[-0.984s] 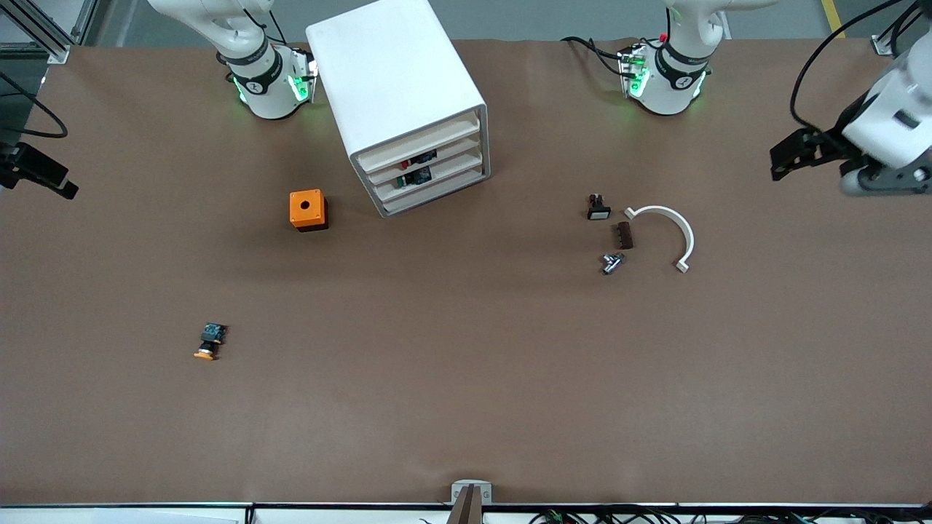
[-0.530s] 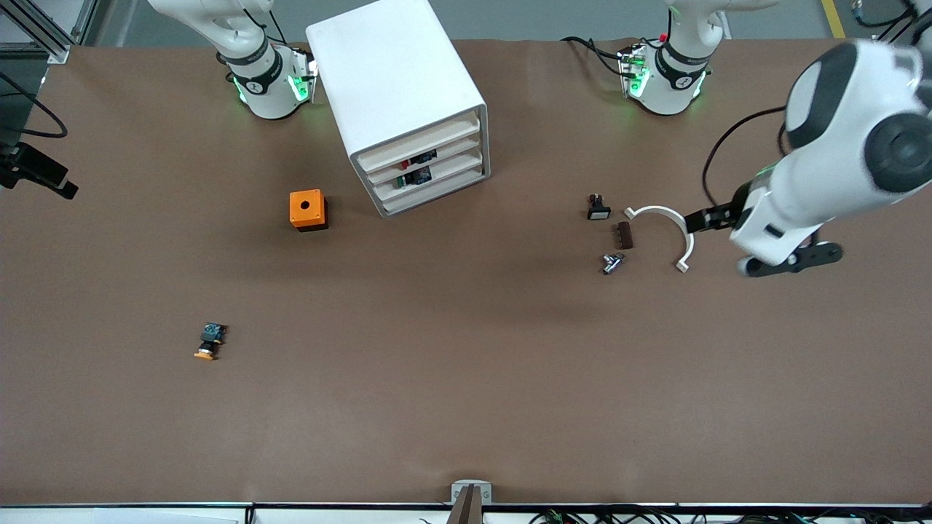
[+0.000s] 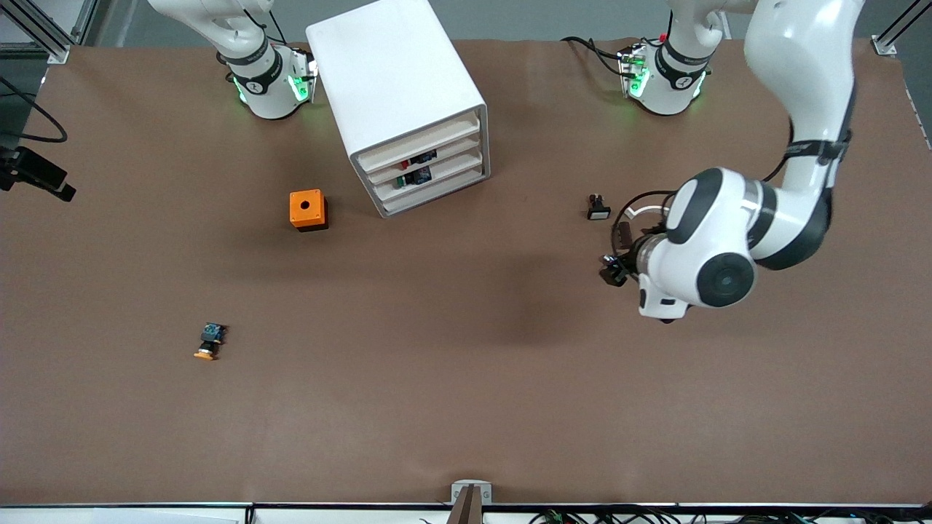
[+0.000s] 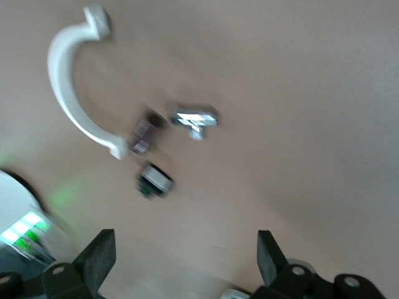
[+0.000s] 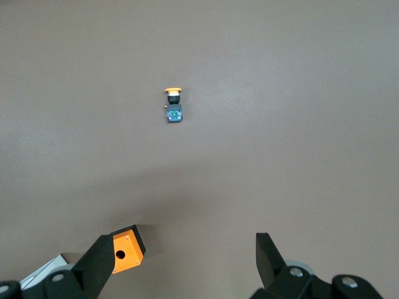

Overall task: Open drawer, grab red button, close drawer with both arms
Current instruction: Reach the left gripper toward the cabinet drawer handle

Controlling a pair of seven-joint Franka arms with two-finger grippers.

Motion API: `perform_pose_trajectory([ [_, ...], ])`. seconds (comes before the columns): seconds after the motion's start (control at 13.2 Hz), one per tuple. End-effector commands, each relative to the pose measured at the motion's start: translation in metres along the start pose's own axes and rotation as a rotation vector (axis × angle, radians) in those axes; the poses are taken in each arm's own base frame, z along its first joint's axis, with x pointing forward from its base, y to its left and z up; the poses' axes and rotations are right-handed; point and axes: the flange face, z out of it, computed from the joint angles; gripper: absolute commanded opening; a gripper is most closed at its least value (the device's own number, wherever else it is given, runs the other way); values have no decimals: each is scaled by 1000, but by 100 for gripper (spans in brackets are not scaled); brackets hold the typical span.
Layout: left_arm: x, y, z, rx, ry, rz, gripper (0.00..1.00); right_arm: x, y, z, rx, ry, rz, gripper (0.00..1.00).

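Shut drawer (image 3: 424, 158), apparently red-capped button (image 3: 416, 157) inside.

Front camera high, facing robots, whole desk (image 3: 466, 407). Left wrist camera close above white arc (image 4: 67, 93); right wrist higher above orange box (image 5: 126, 248).

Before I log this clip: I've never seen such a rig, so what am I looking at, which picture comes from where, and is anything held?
Two white robot arms stand at a brown table. The large picture looks down from a high camera facing them; the two small ones come from cameras on each wrist.

The left gripper, jaws open and empty, hangs over a white curved bracket and small parts toward the left arm's end. The right gripper, jaws also open and empty, is at the left edge of the high view; its camera shows the orange box and a yellow-capped button.

The white cabinet has its drawers shut; the red-capped button shows inside the drawer. Nothing is held.
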Motion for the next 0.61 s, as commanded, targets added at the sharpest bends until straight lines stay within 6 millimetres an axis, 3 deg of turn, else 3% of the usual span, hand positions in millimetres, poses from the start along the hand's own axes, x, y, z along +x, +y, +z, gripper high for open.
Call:
perform_pose_trajectory([
  [0.0,-21,35,27,-20,-75,-172,100,4,-18,13,-16,-24,154,100],
  [0.15,-50,57,57,-1,-149,-324,100,4,-44,23,-23,-41,251,100],
  [0.53,-111,85,129,170,-335,-668,100,0,-111,48,-16,-96,458,100],
])
